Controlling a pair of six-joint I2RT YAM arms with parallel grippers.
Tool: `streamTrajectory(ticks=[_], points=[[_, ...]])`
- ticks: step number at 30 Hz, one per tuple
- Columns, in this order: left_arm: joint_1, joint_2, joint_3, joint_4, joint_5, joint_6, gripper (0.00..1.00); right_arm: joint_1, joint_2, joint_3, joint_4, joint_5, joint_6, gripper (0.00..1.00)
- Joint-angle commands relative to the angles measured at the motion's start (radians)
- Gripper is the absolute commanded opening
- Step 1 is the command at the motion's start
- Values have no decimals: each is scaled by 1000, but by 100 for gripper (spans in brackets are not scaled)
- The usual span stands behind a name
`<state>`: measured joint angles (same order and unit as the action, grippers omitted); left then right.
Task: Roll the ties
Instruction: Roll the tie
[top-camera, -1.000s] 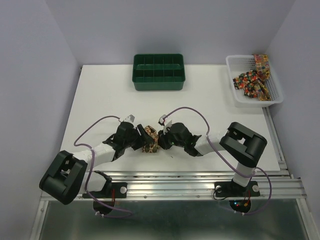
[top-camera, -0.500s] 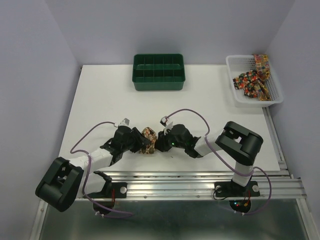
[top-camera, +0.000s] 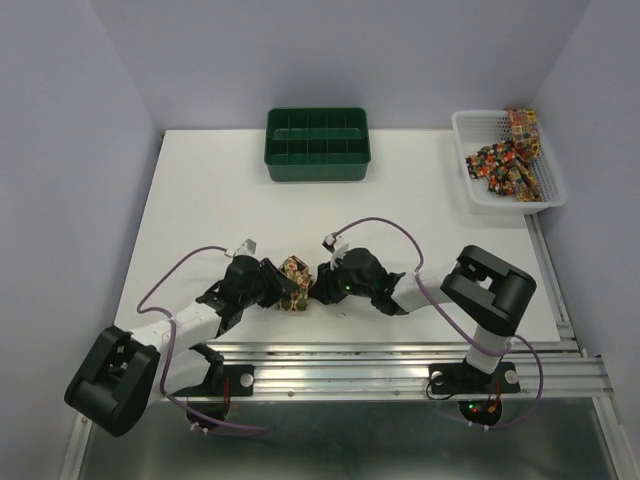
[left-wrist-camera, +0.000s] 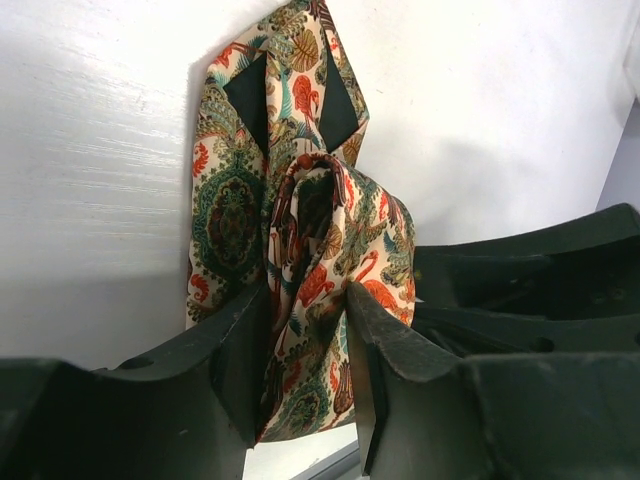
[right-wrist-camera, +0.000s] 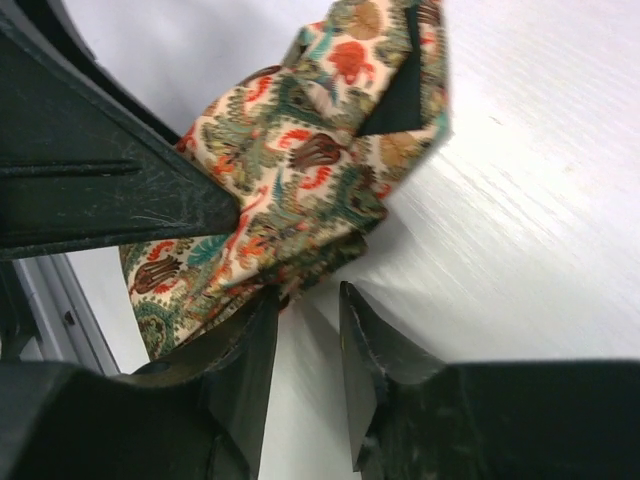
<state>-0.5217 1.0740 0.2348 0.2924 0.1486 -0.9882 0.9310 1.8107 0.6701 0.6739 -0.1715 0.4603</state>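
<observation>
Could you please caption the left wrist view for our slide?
Left tool gripping a partly rolled patterned tie on the white table.

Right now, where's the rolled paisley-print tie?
Top view, near-edge centre of white table: paisley-print fabric tie pinched in left gripper, right gripper beside it.

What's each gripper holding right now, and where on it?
The left gripper pinches the rolled tie across the roll's near end. The right gripper holds nothing, jaws apart beside it.

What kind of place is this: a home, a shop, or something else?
Most likely a robot test bench in a laboratory: a white table closed in by plain walls, two robot arms bolted to a metal rail, and a basket of ties as practice material.
</observation>
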Motion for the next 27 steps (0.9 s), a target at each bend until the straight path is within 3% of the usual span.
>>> streamTrajectory(ticks=[1,6,11,15,20,27], points=[[-4,-5,-15,-55,8,66,45,11,-131,-15,-201,165,-38,39],[-4,53,15,-53,35,137,45,6,-232,23,-350,329,-61,47],[-4,113,76,-19,86,272,42,-29,-237,86,-393,385,-74,47],[-4,168,112,42,149,347,40,-75,-191,152,-407,346,-84,47],[-4,228,158,28,158,342,22,-86,-102,238,-358,319,-173,50],[-5,192,106,17,123,309,22,-87,33,373,-396,176,-261,54]])
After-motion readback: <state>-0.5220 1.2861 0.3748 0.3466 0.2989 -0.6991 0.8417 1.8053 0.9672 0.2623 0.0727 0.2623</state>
